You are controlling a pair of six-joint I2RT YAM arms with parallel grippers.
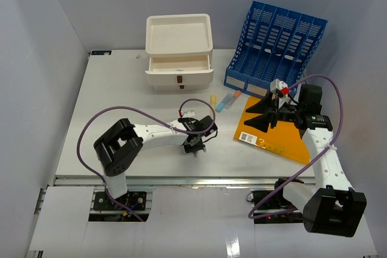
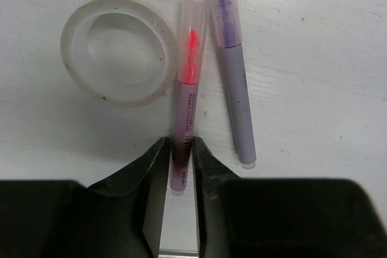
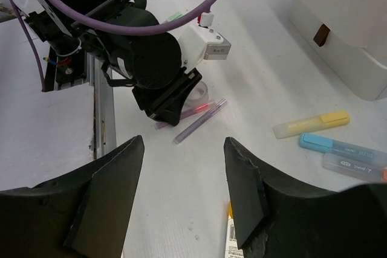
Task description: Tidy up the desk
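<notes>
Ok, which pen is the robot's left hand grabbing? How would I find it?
Look at the middle of the big white desk, under the left gripper. A clear tape roll, a pink highlighter and a purple pen lie side by side. It is the middle one, with a bright pink tip under a clear cap, its tail pinched in the gripper.

The left arm (image 1: 154, 132) and right arm (image 1: 323, 155) have white link shells between bulky black joint housings. A purple cable (image 1: 97, 119) loops along each. A white box (image 3: 208, 41) sits on the left wrist. The left fingers (image 2: 151, 167) and right fingers (image 3: 115, 179) are matte black wedges.
</notes>
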